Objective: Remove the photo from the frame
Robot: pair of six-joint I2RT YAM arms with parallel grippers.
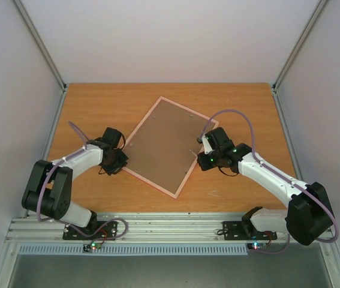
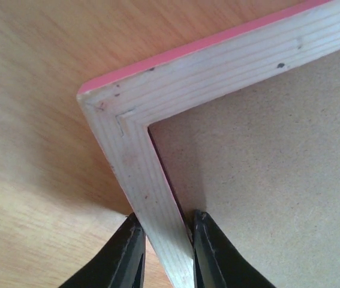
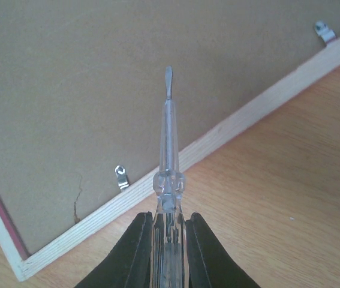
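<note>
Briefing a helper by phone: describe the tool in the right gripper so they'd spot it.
A frame lies face down on the wooden table. At its right side the right gripper holds a flat-blade screwdriver, tip over the backing board. Its clear plastic body sets it apart from the metal clips nearby.

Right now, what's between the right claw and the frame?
A clear screwdriver, gripped in the right claw, reaches over the frame's brown back; the right wrist view shows it.
</note>
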